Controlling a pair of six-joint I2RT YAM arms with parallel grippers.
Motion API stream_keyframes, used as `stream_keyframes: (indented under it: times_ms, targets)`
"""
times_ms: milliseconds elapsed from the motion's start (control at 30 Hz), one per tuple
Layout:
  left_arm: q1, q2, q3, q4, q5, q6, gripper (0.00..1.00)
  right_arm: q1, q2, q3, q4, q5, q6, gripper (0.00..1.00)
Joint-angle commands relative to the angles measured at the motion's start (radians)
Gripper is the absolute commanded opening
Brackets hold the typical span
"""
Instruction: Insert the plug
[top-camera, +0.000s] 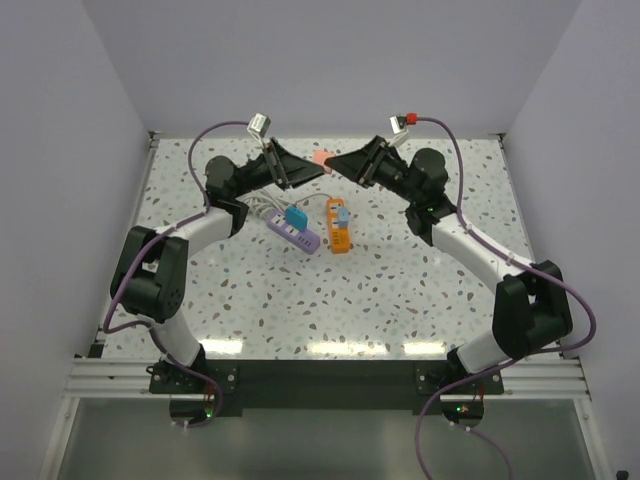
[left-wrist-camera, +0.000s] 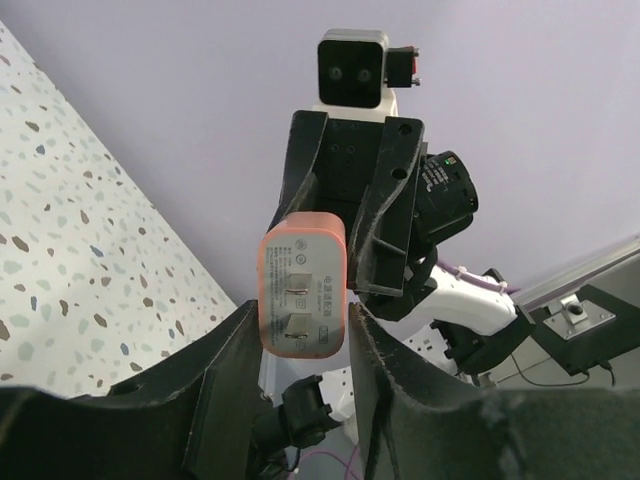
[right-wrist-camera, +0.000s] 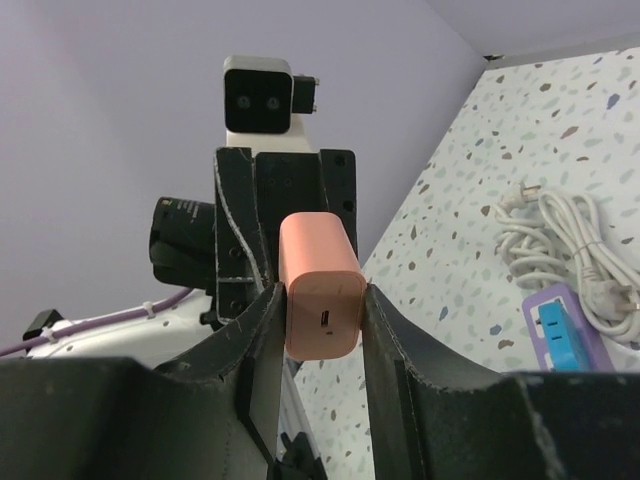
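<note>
Your left gripper (left-wrist-camera: 303, 318) is opening around the pink plug (left-wrist-camera: 303, 285), whose prong face is turned toward its camera. Your right gripper (right-wrist-camera: 322, 295) clamps the same plug from the opposite end, a finger against each side, though how firmly it presses is hard to judge. The plug hangs in the air between the two. It is over the far part of the table (top-camera: 400, 290), beyond the purple power strip (top-camera: 297, 233) and the orange power strip (top-camera: 340, 232).

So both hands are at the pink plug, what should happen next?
Probably the left gripper should keep opening and let go: the right gripper pinches the pink plug, which hangs in mid-air, away from the purple power strip.
</note>
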Motion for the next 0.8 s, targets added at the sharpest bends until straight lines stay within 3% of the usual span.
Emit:
stream_keyframes:
  times_ms: [0,33,100,167,333,433,467,500,567,600,767]
  targets:
    - [0.005,-0.018,0.018,-0.077,0.02,0.061,0.46,-0.003,-0.073,0.07,-0.087,0.069,-0.099,0.0]
    - [0.007,-0.02,0.02,-0.098,0.02,0.072,0.51,-0.006,-0.081,0.087,-0.12,0.078,-0.114,0.0]
    - [0.013,-0.021,0.015,-0.134,0.023,0.086,0.8,-0.014,-0.086,0.141,-0.199,0.103,-0.168,0.0]
    - [0.025,-0.021,-0.008,-0.122,0.028,0.075,0.93,-0.029,-0.083,0.182,-0.255,0.11,-0.217,0.0]
    - [0.055,-0.026,-0.046,-0.105,0.029,0.082,1.0,-0.043,-0.017,0.432,-0.641,0.141,-0.399,0.0]
    - [0.073,-0.041,-0.016,-0.303,0.02,0.257,1.0,-0.043,0.078,0.587,-0.897,0.17,-0.5,0.0]
    - [0.075,-0.047,0.037,-0.505,0.01,0.329,1.0,-0.043,0.106,0.628,-0.96,0.19,-0.539,0.0]
    - [0.075,-0.047,0.071,-0.611,-0.022,0.484,1.0,-0.042,0.165,0.702,-1.07,0.201,-0.551,0.0]
    - [0.071,-0.044,0.16,-0.856,-0.061,0.617,1.0,-0.042,0.218,0.759,-1.151,0.227,-0.582,0.0]
    - [0.071,-0.043,0.182,-0.917,-0.101,0.717,1.0,-0.042,0.276,0.803,-1.215,0.23,-0.591,0.0]
    - [0.067,0.0,0.297,-1.201,-0.187,0.906,1.0,-0.03,0.419,0.912,-1.336,0.265,-0.629,0.0]
